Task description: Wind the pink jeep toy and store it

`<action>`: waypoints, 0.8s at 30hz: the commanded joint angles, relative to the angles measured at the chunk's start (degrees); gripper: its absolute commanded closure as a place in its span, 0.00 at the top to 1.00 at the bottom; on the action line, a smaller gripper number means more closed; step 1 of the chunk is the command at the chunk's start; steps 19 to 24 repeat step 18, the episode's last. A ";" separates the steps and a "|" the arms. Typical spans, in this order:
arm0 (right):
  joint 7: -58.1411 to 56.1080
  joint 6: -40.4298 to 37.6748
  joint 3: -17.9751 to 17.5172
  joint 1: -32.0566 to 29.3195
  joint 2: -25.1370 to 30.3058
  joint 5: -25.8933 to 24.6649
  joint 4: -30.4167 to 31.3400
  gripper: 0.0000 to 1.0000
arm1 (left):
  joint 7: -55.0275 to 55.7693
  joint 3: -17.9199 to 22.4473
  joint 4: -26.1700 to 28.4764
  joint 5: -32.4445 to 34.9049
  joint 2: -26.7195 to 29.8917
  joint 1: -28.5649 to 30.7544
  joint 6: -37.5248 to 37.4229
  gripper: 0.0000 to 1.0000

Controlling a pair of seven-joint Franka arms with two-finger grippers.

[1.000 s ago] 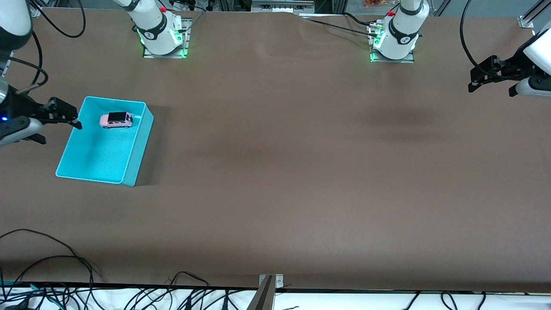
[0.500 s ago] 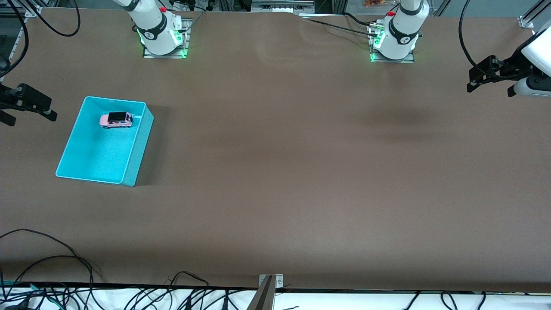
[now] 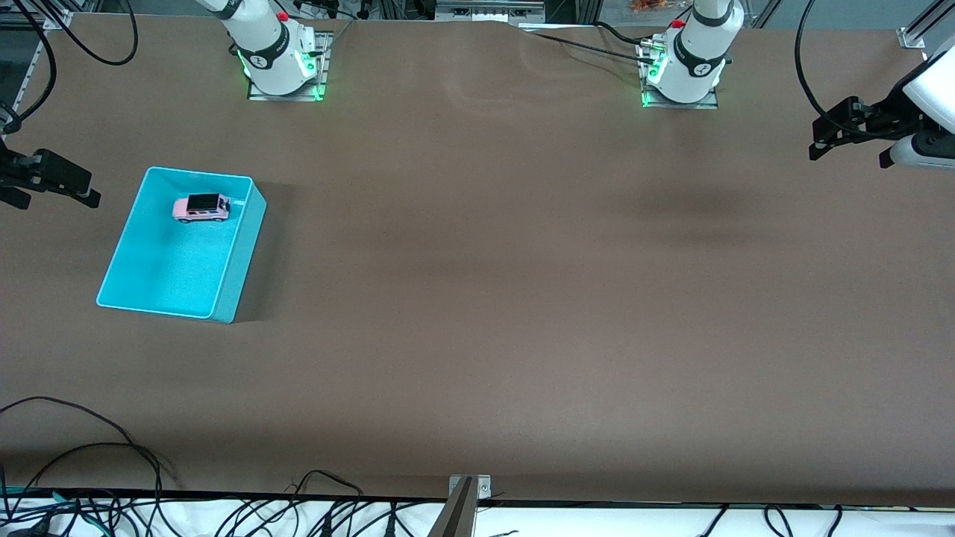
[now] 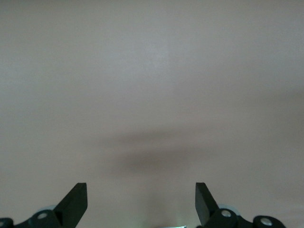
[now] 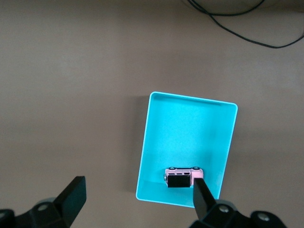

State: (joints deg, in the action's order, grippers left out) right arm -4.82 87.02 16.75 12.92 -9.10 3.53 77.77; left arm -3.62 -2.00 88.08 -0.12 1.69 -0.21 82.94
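Observation:
The pink jeep toy (image 3: 201, 207), with a black roof, sits upright inside the turquoise bin (image 3: 239, 246), at the bin's end nearest the robot bases. It also shows in the right wrist view (image 5: 183, 176) within the bin (image 5: 156, 142). My right gripper (image 3: 71, 186) is open and empty, up in the air over the table's edge at the right arm's end, beside the bin; its fingertips (image 5: 199, 192) frame the right wrist view. My left gripper (image 3: 828, 138) is open and empty over bare table at the left arm's end; its fingertips (image 4: 78, 197) show over brown table.
The bin stands toward the right arm's end of the brown table (image 3: 522, 298). Cables (image 3: 112, 462) lie along the table edge nearest the front camera. A metal bracket (image 3: 466, 500) juts at that edge's middle. A black cable (image 5: 237, 23) shows in the right wrist view.
My right gripper has pulled away from the bin's rim toward the right arm's end of the table and risen. The jeep stays in the bin. The left arm has barely moved.

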 commanded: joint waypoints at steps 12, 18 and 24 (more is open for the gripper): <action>1.04 -1.94 0.12 -0.27 -0.13 -0.72 0.45 1.00 | 0.36 0.15 -2.13 -1.46 -1.07 -0.32 -1.46 1.00; 0.95 -1.94 0.12 -0.27 -0.13 -0.72 0.54 1.00 | 0.01 0.15 -2.21 -1.55 -0.98 -0.32 -1.46 1.00; 0.95 -1.94 0.12 -0.27 -0.13 -0.72 0.54 1.00 | 0.01 0.15 -2.21 -1.55 -0.98 -0.32 -1.46 1.00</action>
